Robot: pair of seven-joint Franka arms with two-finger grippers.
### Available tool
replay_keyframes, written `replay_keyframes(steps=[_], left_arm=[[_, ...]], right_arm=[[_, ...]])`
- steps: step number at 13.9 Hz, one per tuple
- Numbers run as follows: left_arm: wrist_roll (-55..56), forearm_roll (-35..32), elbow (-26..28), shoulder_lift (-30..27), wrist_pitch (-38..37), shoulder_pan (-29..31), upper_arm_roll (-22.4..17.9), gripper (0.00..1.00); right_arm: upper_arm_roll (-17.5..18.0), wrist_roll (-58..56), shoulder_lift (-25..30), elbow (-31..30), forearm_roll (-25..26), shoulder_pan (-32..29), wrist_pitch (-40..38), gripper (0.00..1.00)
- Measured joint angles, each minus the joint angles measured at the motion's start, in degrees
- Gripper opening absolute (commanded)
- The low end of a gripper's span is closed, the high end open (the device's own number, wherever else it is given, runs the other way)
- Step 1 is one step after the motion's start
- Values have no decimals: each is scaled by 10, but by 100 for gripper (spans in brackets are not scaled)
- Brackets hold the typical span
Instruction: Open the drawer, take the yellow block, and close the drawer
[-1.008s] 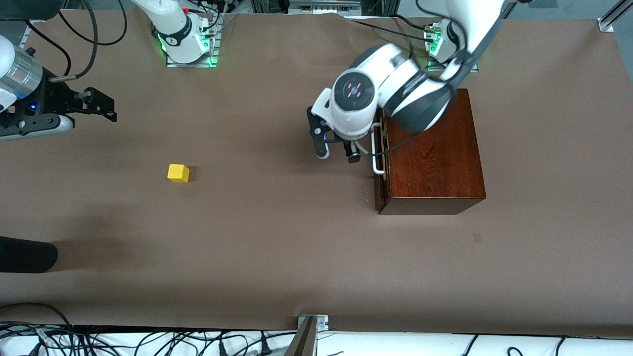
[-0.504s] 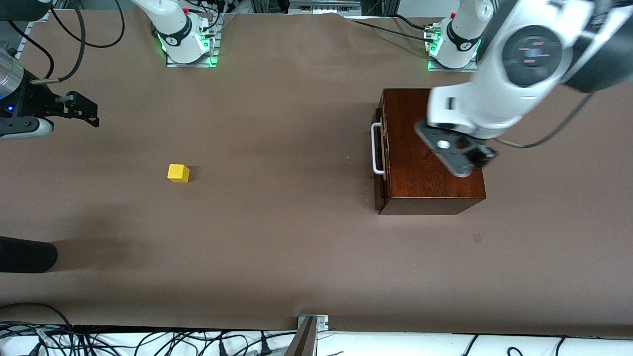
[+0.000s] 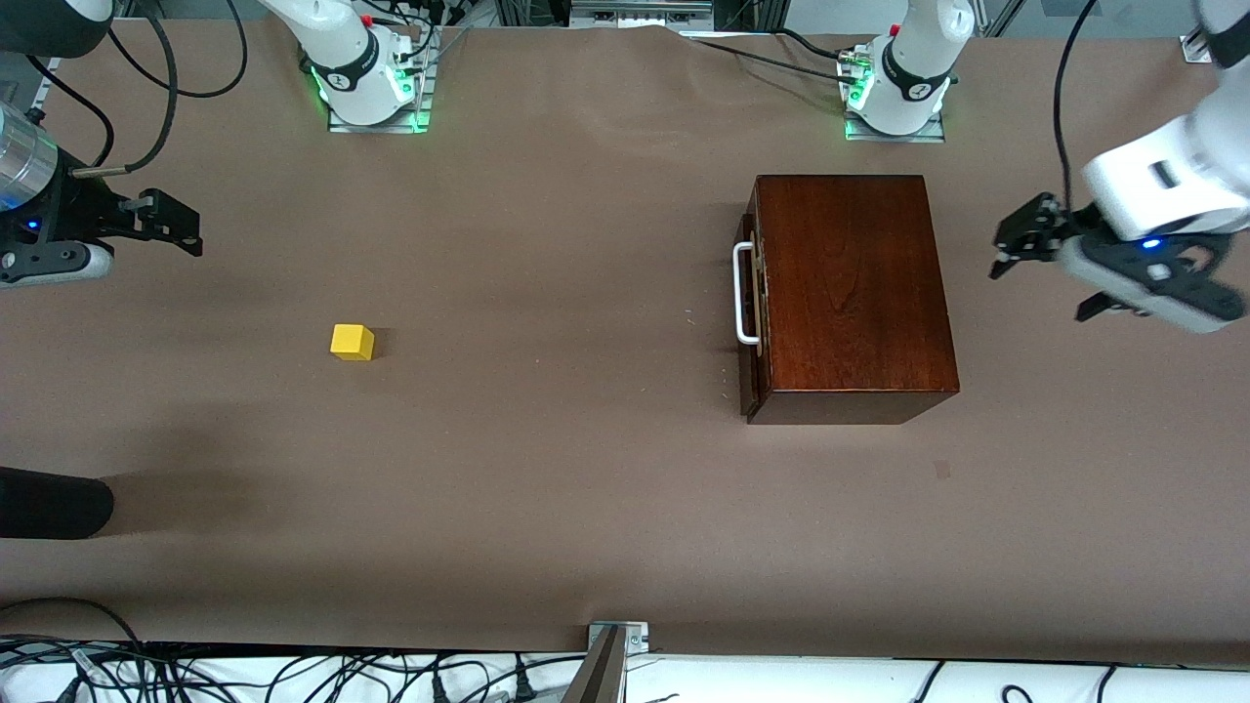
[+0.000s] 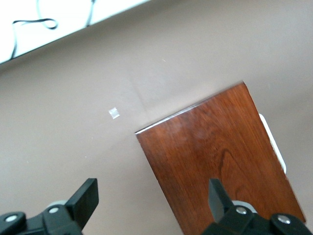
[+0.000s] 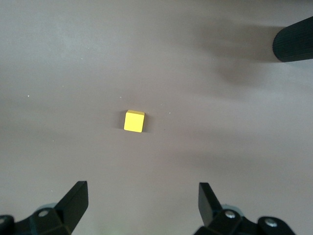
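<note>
On the brown counter [image 3: 586, 469], the drawer [image 3: 750, 293] sits shut in its wooden box [image 3: 850, 293], and the yellow block [image 3: 352, 342] lies out in the open.

Well apart from the box, the block rests toward the right arm's end. Near it, the right claw [image 3: 176, 223] hangs above the counter, fingers spread wide and empty. Beside the box at the left arm's end, the left claw [image 3: 1016, 239] hovers with fingers apart, holding nothing, clear of the white handle [image 3: 742, 293].

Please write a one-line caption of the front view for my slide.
Drawer shut, yellow block on the table toward the right arm's end; left gripper and right gripper open, apart from both.
</note>
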State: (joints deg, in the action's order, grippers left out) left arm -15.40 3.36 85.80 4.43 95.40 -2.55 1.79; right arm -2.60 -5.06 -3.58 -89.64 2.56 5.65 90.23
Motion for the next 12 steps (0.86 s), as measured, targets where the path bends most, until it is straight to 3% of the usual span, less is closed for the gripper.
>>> replay_keyframes(steps=[4, 7, 12], left_arm=[[55, -40, 97, -63, 9, -18, -35, 100], [73, -81, 114, -69, -43, -42, -36, 100], [142, -79, 116, -67, -46, -44, -37, 100]], right_arm=[[1, 0, 0, 3, 0, 0, 0, 100], [1, -1, 0, 17, 0, 0, 0, 100], [20, -1, 0, 28, 0, 22, 0, 100]])
